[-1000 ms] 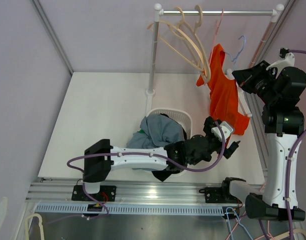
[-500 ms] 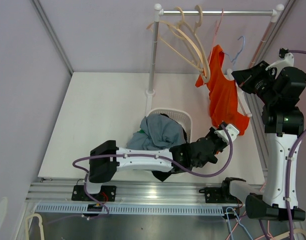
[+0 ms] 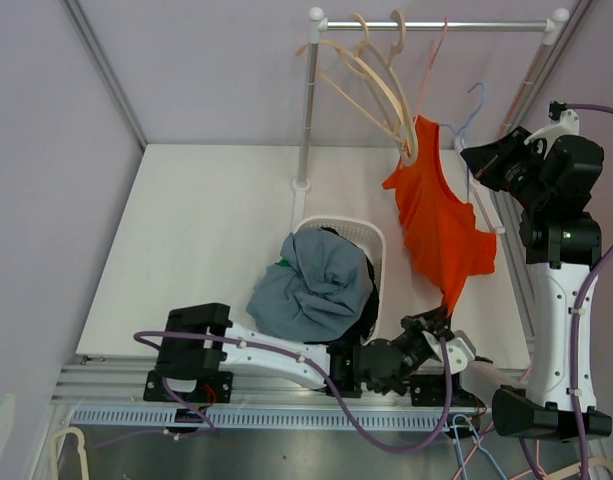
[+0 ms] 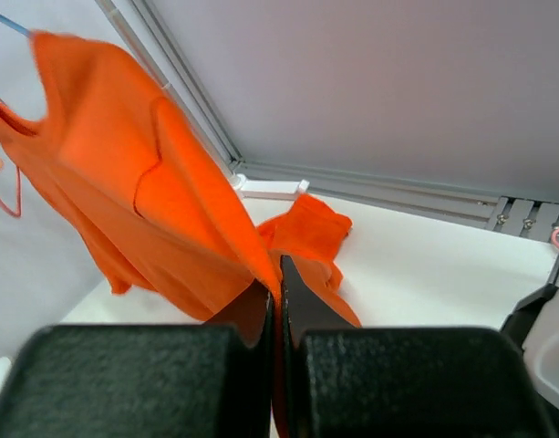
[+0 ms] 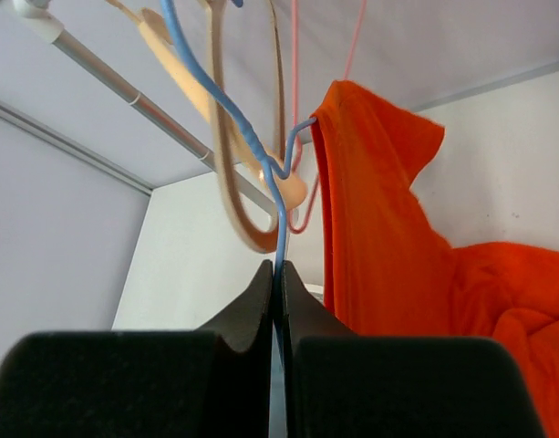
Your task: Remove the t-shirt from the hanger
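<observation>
Room: pale lilac walls [image 3: 46,150], smooth and bare, crossed by slanting grey metal strips.
Surface: a flat, matt white table [image 3: 206,230]; a ribbed aluminium rail [image 3: 286,385] runs along its near edge.
Basket: a white plastic basket [image 3: 358,229] with a perforated wall stands near the middle of the table. It is heaped with soft, crumpled grey-blue clothes [image 3: 311,285] that spill over its near-left rim.
Rack: a thin white pole [image 3: 307,100] rises just behind the basket and carries a smooth metal bar [image 3: 436,25] towards the right.
Hangers: pale, curved wooden hangers [image 3: 381,85] hook over the bar's left part.
Garment: the bright orange t-shirt [image 3: 436,225], soft creased cloth, hangs below the bar to the right of the wooden hangers. It is drawn on a slant down towards the near edge.
Left arm: the left gripper [image 4: 277,283] has matt black fingers pressed together, pinching the t-shirt's lower hem low over the near edge.
Wire: the thin blue hanger [image 5: 252,146] has its twisted neck at the t-shirt's collar.
Right arm: the right gripper [image 5: 277,274], raised at the far right, is clamped tight on the blue hanger's wire.
</observation>
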Motion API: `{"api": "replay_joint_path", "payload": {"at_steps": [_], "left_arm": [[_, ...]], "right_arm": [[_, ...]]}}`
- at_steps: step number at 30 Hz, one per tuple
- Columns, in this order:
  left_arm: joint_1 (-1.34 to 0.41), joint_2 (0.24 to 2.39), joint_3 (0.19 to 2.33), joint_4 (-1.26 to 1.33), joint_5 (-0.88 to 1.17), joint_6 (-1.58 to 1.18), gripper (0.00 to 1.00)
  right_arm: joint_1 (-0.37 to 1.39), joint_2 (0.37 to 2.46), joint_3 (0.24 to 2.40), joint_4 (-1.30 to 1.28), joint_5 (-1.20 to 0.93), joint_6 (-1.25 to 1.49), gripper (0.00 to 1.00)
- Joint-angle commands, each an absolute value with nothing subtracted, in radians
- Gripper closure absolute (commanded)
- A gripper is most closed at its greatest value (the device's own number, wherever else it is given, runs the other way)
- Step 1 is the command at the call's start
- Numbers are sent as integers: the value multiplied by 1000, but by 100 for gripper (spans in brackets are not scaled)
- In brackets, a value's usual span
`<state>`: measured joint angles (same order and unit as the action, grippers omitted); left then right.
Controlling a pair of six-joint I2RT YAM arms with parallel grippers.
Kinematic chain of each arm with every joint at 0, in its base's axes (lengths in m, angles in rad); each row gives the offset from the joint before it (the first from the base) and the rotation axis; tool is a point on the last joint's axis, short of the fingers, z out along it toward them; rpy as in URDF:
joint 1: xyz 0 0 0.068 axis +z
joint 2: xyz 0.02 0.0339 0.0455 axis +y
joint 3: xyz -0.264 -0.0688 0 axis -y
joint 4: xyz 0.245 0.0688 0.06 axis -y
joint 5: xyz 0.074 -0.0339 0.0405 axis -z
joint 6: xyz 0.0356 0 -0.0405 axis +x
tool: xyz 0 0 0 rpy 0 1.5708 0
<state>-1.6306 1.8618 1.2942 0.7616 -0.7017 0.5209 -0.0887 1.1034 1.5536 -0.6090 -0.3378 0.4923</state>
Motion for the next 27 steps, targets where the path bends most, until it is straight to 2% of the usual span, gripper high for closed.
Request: {"api": "replay_joint_path", "payload": {"at_steps": [1,7,12,20,23,26,27], "left_arm": [[-1660,1721,1273,891,-673,566,99],[-1672,1632,1243,747,-600,459,99],[-1675,1612,1108,689,-523,258,99],[-1785,1730,841,965,-383,213,99],[-1761,1767,880,855,-469,103,99],[-1655,1786,1036,561,-497,-67,99],[-1587,1786,1072,388,-488,-105,99]], "right_arm": [[-86,1114,1546,-531,-305,459,100],[-87,1126,1531,-486,-279,463,100],[-98,1181,1646,-524,-267,465,100],[-101,1288,1793,-633,-272,479,100],[-101,1304,1845,-690,-258,460,100],[-101,1287,1879,-736,-241,448,100],[-100,1281,1887,-753,-235,445,100]]}}
